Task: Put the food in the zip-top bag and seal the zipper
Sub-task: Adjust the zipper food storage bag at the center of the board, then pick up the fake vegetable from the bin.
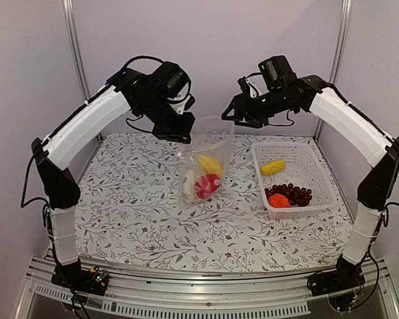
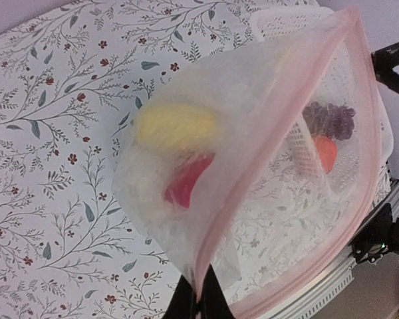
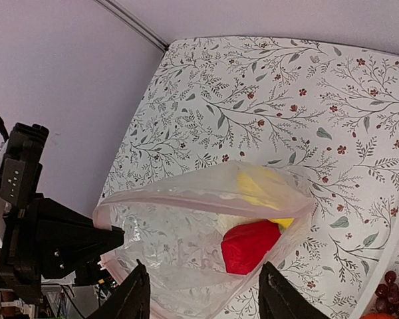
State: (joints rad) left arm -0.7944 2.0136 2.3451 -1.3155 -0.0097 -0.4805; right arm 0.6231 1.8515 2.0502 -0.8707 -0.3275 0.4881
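Hanging from the left gripper [image 1: 184, 136], the clear bag [image 1: 203, 151] stands over the middle of the flowered table [image 1: 133, 206], its bottom resting on the cloth. That gripper's fingers [image 2: 198, 302] are pressed together on the bag's upper edge, pinching the plastic at the pink zipper strip [image 2: 363, 133]. The mouth gapes wide, unsealed.

The right gripper [image 1: 230, 114] sits at the opposite side of the mouth with its two fingers [image 3: 137, 296] spread well apart. The bag's near lip lies between them in the wrist view, but I cannot tell whether either finger touches the plastic.

Inside the bag lie three pieces: a long yellow piece [image 1: 210, 164] on top, a red piece [image 1: 208, 186] below it, and a cream-white lump [image 1: 188, 185] beside the red one at the left.

To the right of the bag stands a white mesh basket [image 1: 327, 183]. It holds a small yellow piece [image 1: 272, 167] near its far end, and at the near end a dark red grape bunch [image 1: 293, 193] touching an orange ball [image 1: 278, 201].
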